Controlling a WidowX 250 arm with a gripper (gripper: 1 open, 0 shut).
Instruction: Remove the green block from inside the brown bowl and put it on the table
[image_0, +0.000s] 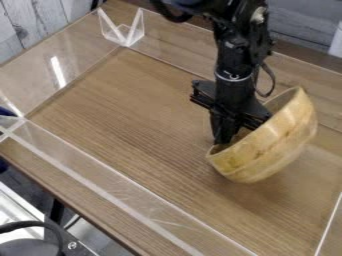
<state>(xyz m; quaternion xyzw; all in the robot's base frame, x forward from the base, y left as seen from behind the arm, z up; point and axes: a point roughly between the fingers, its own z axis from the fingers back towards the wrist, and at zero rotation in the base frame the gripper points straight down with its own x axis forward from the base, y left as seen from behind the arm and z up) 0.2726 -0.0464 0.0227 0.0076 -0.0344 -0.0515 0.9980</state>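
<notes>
The brown bowl (271, 142) is tipped up on its edge at the right of the table (120, 110). Its tan outer side faces the camera and its opening is turned away. The green block is hidden. My gripper (227, 141) points straight down with its fingers shut together. Their tips are at the bowl's lower left rim, and whether they pinch the rim or only press on it cannot be told.
Clear acrylic walls edge the table, with the front wall (80, 165) close to the camera. A clear acrylic bracket (123, 27) stands at the back left corner. The bowl lies near the right wall.
</notes>
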